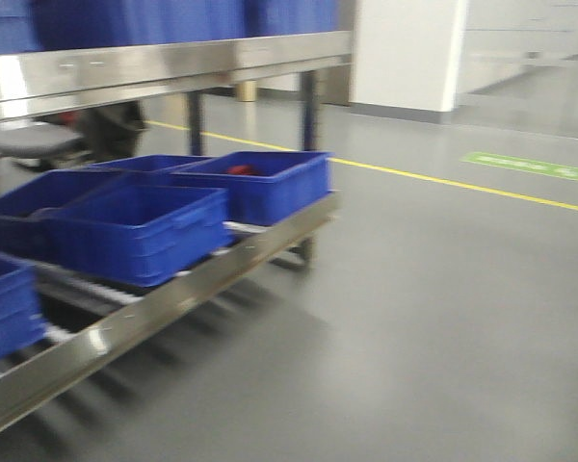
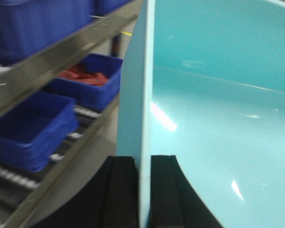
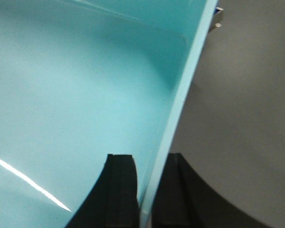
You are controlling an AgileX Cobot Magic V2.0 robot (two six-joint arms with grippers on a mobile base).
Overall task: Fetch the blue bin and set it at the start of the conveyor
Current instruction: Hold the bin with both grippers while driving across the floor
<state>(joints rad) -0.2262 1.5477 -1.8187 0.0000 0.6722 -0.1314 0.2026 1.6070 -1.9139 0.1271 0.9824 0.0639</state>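
Note:
The blue bin (image 2: 218,118), a pale turquoise smooth tub, fills both wrist views. My left gripper (image 2: 143,190) is shut on its left wall, one black finger inside and one outside. My right gripper (image 3: 149,190) is shut on its right wall (image 3: 180,109) the same way. The tub's inside (image 3: 76,95) shows nothing in it. The bin and both grippers are out of the front view. The conveyor start is not in view.
A stainless-steel rack (image 1: 173,279) stands at left with several royal-blue crates (image 1: 140,226) on its rollers; one crate (image 2: 88,80) holds red packets. An upper steel shelf rail (image 1: 164,63) carries more blue crates. Grey floor with a yellow line (image 1: 443,178) lies to the right.

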